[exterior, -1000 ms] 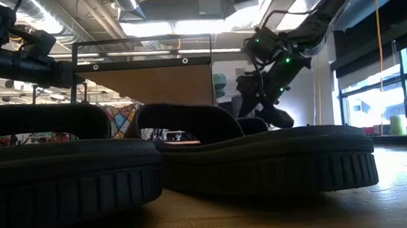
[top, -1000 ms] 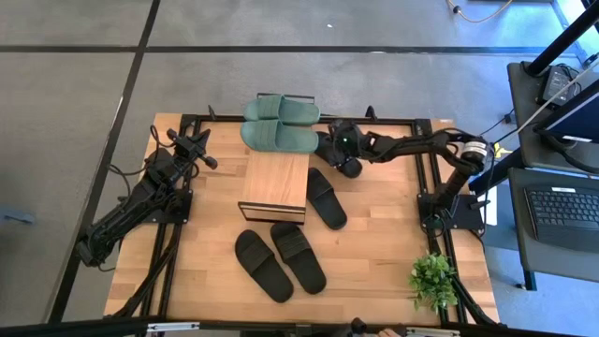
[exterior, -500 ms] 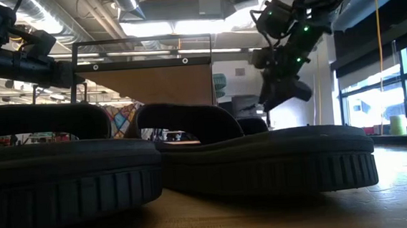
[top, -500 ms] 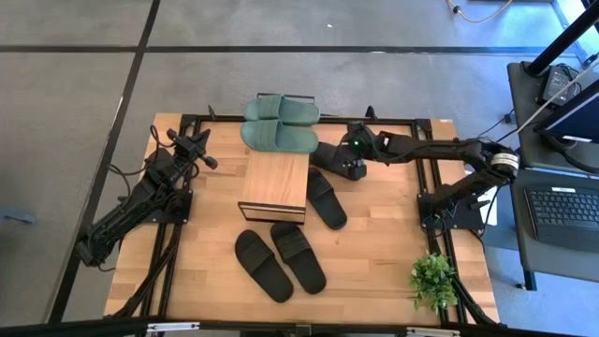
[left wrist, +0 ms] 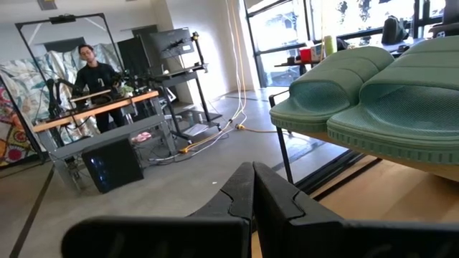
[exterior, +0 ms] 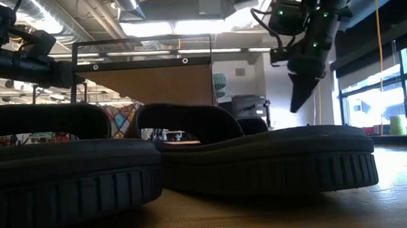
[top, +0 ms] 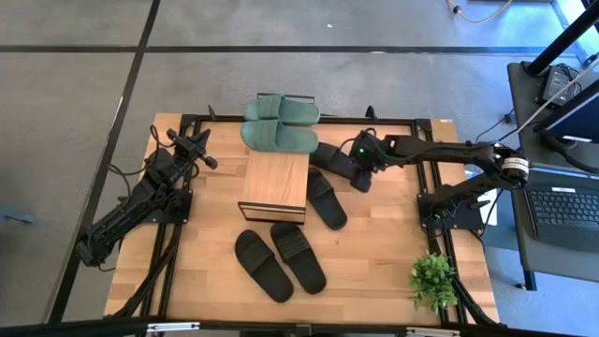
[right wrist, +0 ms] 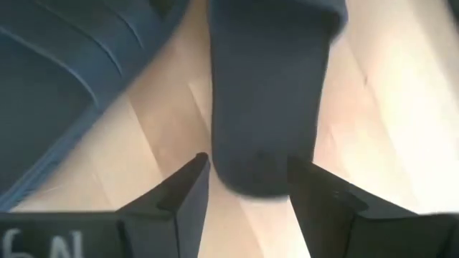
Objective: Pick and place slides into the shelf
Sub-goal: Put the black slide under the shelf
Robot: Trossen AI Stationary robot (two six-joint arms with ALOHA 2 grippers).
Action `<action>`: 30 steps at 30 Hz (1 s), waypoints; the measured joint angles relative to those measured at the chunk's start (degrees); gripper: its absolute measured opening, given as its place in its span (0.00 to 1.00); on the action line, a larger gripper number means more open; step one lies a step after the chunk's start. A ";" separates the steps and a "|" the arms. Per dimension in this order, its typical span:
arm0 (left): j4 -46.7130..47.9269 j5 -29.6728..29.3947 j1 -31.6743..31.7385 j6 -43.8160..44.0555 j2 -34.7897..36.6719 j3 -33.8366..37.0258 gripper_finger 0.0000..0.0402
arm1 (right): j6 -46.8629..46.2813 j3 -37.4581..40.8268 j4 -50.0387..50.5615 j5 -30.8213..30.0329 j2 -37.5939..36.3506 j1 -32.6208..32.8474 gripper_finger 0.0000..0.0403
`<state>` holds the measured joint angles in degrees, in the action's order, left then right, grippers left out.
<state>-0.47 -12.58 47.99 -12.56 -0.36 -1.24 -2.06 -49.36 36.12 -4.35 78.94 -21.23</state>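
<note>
The left arm (top: pixel 140 201) lies folded along the table's left edge, its gripper (top: pixel 192 148) near the far-left corner; in its wrist view the fingers (left wrist: pixel 251 193) are pressed together, tips touching, and the green slides (left wrist: pixel 373 93) show just ahead.

The shelf (top: pixel 275 184) stands near the table's middle, the near part of its wood top bare. On its far end the two green slides (top: pixel 279 124) lie side by side. Near the shelf's near end, two black slides (top: pixel 279 258) lie side by side on the table (top: pixel 374 253). Just right of the shelf a third black slide (top: pixel 326 197) lies flat.

Farther right and toward the far edge, a fourth black slide (top: pixel 339 159) lies beneath the right gripper (top: pixel 361 170), which reaches in from the right. In the right wrist view its fingers (right wrist: pixel 183 190) are spread on either side of the slide's rounded end (right wrist: pixel 265 122), not closed on it; another black slide's (right wrist: pixel 64 86) edge shows beside. From the low view this gripper (exterior: pixel 299 100) hangs above the table, pointing down.
</note>
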 joint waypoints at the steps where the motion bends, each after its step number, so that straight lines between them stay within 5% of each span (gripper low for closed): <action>1: 0.00 0.00 0.00 0.00 0.00 0.01 0.00 | -0.94 0.00 1.28 -0.03 0.00 0.08 0.46; 17: 0.00 0.00 0.00 0.13 0.00 0.00 0.00 | -11.12 0.00 9.42 3.42 8.01 -0.15 0.46; 30: 0.01 0.00 -0.01 -0.02 0.00 0.00 0.00 | -3.45 0.00 -2.95 3.57 15.31 -4.41 0.46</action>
<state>-0.46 -12.58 47.98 -12.58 -0.36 -1.25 -5.51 -49.36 33.17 -0.78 94.25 -25.64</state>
